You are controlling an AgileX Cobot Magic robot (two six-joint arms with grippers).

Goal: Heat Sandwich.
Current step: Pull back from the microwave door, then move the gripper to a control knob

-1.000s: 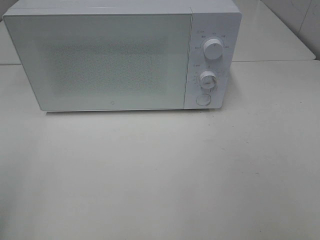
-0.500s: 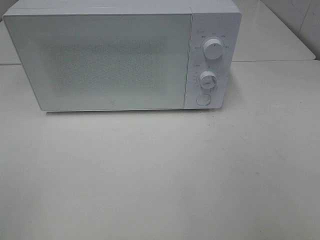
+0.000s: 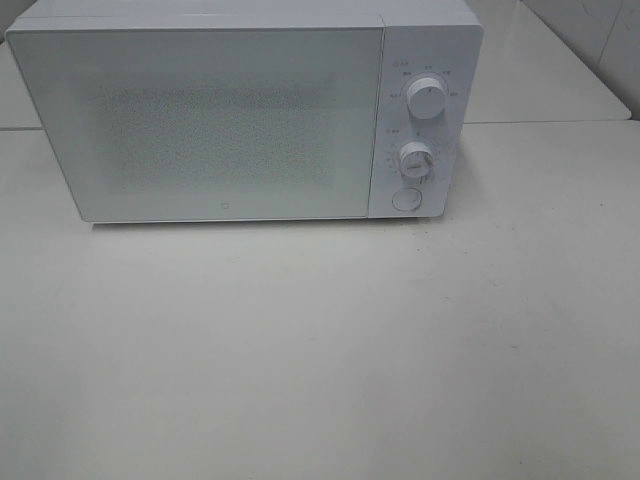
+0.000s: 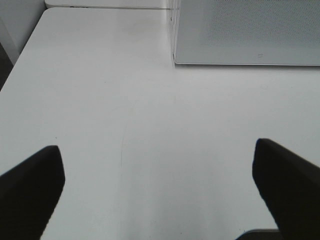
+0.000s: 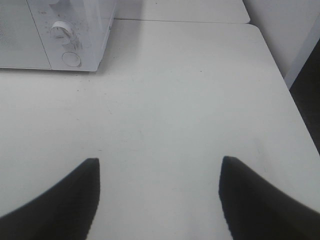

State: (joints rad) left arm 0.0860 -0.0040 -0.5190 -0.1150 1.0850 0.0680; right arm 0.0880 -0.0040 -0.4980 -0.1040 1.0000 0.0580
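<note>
No sandwich in sight in any view: perhaps behind the frosted door (image 3: 190, 130) of the white microwave (image 3: 245, 115), but impossible to tell through the speckled panel. Door shut flush, microwave at the back of the pale desk (image 3: 320, 350). On the control strip to the right of the door, an upper knob (image 3: 427, 100), a lower knob (image 3: 415, 160) and a round button (image 3: 406, 199) below them.

Left end effector (image 4: 157, 147) spread wide and empty, hovering over the desk near the microwave's left front corner. Right end effector (image 5: 160, 161) also parted, gripping nothing, hovering over the desk well apart from the control strip.

Probably either a wait during heating or the stage before opening; hard to say which from a shut door alone. Next, most likely: reaching for the round button to release the door, pressing squarely without shoving the microwave back, then checking inside for the sandwich.
</note>
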